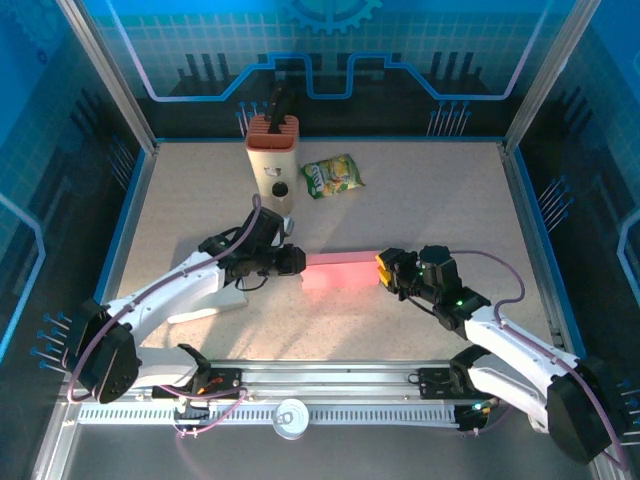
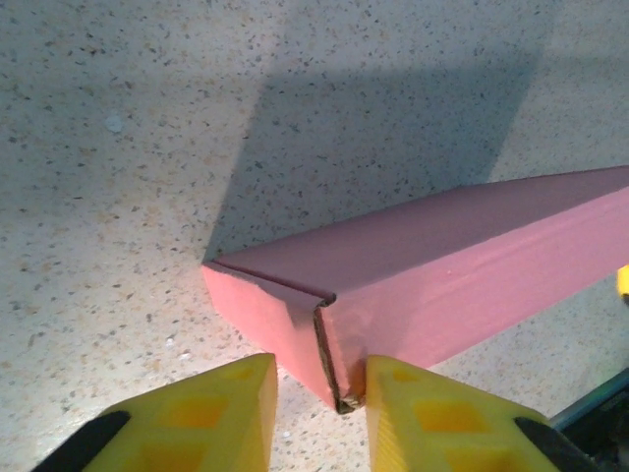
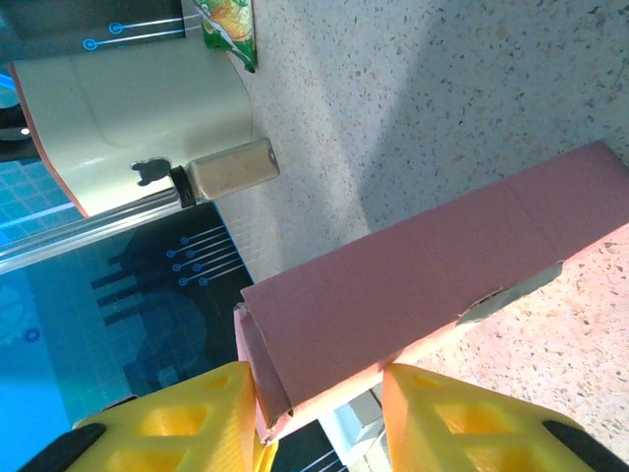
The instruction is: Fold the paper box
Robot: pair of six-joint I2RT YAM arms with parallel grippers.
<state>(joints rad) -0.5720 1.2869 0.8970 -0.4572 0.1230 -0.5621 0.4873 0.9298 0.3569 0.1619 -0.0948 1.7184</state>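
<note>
The left gripper [image 2: 319, 418] sat astride a corner at the left end of the pink paper box [image 2: 442, 265], its yellow fingers [image 2: 197, 418] close on either side of the raw cardboard edge; whether they pinched it could not be told. The right gripper [image 3: 319, 413] pinched the box's opposite end, one finger against the end flap, the other against the long side. The box lay on the speckled table [image 1: 430, 200] between the arms, well apart from the cream holder [image 1: 272, 150] and green snack packet [image 1: 333, 176] behind.

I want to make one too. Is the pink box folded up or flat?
Folded up: the box stands as a long block with a top and sides, not a flat sheet.
</note>
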